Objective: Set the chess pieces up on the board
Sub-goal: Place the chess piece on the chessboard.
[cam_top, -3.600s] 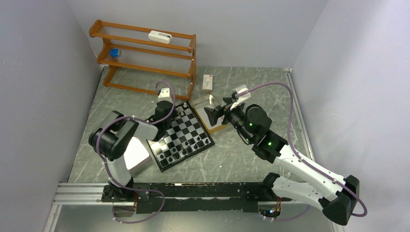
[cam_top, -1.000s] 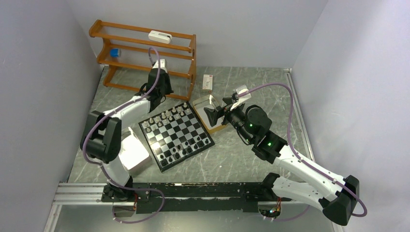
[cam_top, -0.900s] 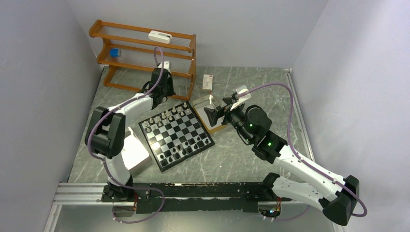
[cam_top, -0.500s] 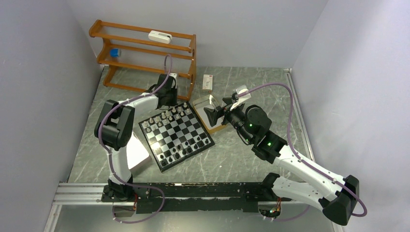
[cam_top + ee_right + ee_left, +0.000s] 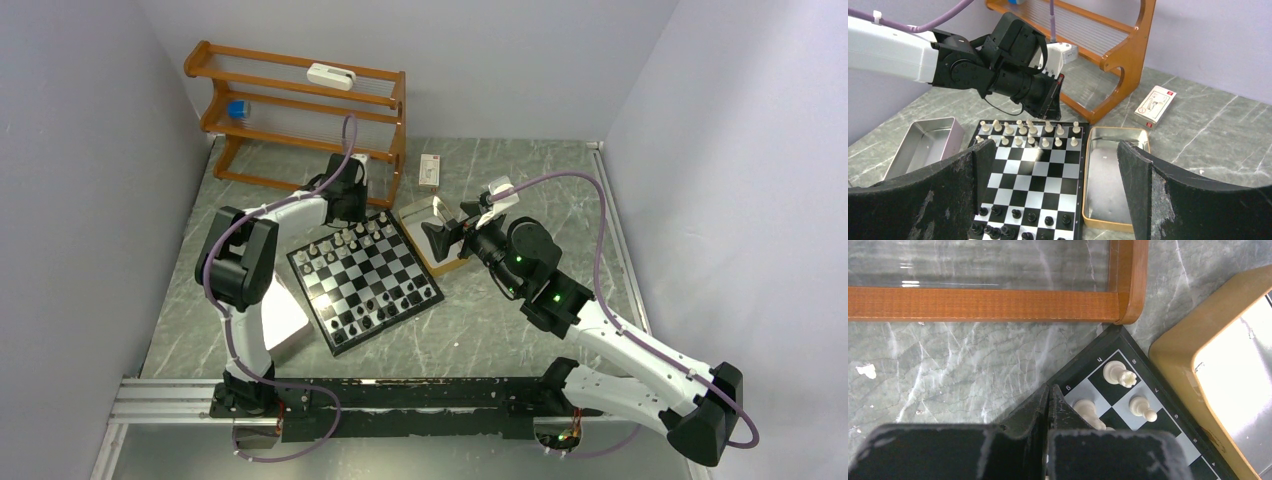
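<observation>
The board [image 5: 372,268] lies at the table's middle, turned at an angle. Cream-white chess pieces [image 5: 345,240] fill its two far rows and black pieces [image 5: 385,305] its two near rows. My left gripper [image 5: 350,207] is shut and empty, low at the board's far edge. In the left wrist view its tips [image 5: 1049,388] sit at the board's border beside a white knight [image 5: 1087,410], with a white rook [image 5: 1118,374] and pawn [image 5: 1141,407] further right. My right gripper [image 5: 440,236] is open and empty above the gold-rimmed tray; its view [image 5: 1054,145] shows the board [image 5: 1048,160].
A gold-rimmed metal tray [image 5: 415,215] lies right of the board and looks empty in the right wrist view [image 5: 1087,150]. A silver tray [image 5: 285,320] lies left of the board. A wooden rack [image 5: 300,110] stands at the far left, close behind my left gripper. A small white box [image 5: 429,171] lies behind the gold-rimmed tray.
My left arm swung from over the board's far side out toward the rack, then came back down to the board's far edge. My right arm has not moved.
</observation>
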`<action>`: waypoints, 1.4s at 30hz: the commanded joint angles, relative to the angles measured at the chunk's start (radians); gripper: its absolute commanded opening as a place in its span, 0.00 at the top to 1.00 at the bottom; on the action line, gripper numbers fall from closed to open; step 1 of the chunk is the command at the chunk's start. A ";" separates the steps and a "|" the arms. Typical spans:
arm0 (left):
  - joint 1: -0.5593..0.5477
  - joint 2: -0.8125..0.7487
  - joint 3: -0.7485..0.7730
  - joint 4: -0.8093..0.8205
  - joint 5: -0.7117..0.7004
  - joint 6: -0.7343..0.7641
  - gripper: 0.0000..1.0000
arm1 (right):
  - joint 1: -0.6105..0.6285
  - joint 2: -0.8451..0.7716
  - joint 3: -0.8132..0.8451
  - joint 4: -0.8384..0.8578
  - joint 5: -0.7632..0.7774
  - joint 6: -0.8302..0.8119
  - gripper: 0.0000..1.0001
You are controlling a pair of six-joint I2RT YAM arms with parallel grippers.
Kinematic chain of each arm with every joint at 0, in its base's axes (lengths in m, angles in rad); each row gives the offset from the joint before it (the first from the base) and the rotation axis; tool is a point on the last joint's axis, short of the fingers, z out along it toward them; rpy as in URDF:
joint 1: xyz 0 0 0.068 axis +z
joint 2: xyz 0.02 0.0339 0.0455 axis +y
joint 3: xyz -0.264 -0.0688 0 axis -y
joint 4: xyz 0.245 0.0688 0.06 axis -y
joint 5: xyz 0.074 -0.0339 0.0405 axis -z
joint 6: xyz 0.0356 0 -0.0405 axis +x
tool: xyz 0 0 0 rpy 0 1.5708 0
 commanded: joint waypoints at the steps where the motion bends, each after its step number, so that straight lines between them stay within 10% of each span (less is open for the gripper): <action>1: -0.006 -0.050 -0.004 -0.019 0.022 0.011 0.95 | 0.004 0.001 0.003 0.026 0.000 0.005 0.04; 42: -0.018 -0.059 -0.020 -0.044 0.022 0.014 0.95 | 0.005 -0.003 -0.006 0.035 0.003 0.005 0.04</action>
